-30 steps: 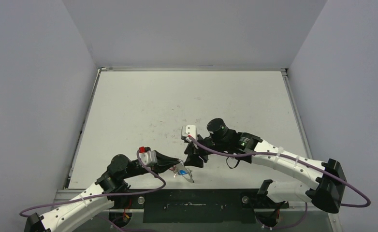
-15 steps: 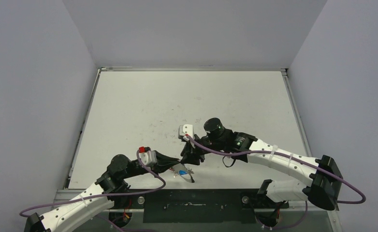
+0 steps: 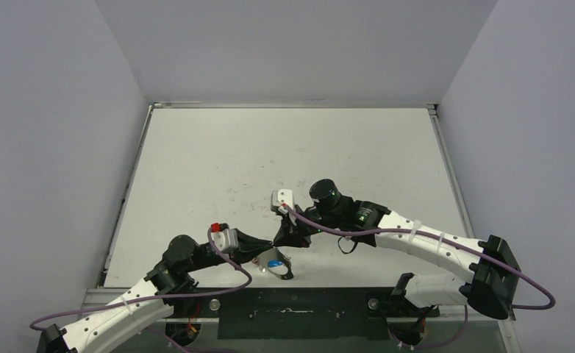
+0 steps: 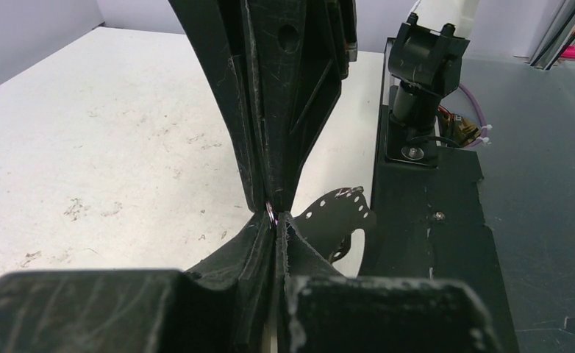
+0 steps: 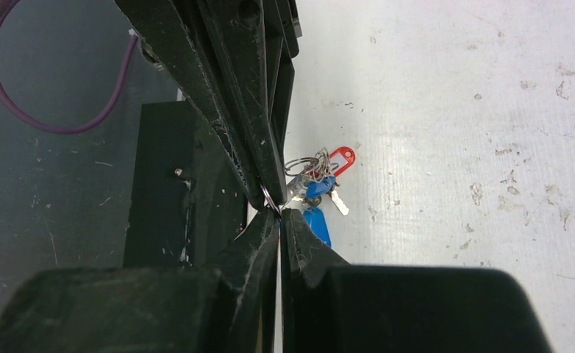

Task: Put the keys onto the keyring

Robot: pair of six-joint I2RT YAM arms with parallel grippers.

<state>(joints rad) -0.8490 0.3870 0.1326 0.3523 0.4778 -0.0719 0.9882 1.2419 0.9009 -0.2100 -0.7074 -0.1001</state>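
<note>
The left gripper is closed, its two fingers pressed together with only a hairline gap. The right gripper is closed in the same way. The two meet tip to tip, well above the near edge of the tabletop.

Right at that meeting point sits a thin wire arc of the keyring. It is nipped between the fingertips of both grippers, and only this short piece of it shows clearly. In the left wrist view the same glint of wire lies just ahead of the left gripper's tips, against the right gripper's fingers.

The keys hang in a bunch just beyond the right gripper's tips, down near the tabletop. Whether they touch the tabletop cannot be told. A red tag is on the far side of the bunch, and a blue tag is nearest the right gripper. Small silver loops are tangled above them.
</note>
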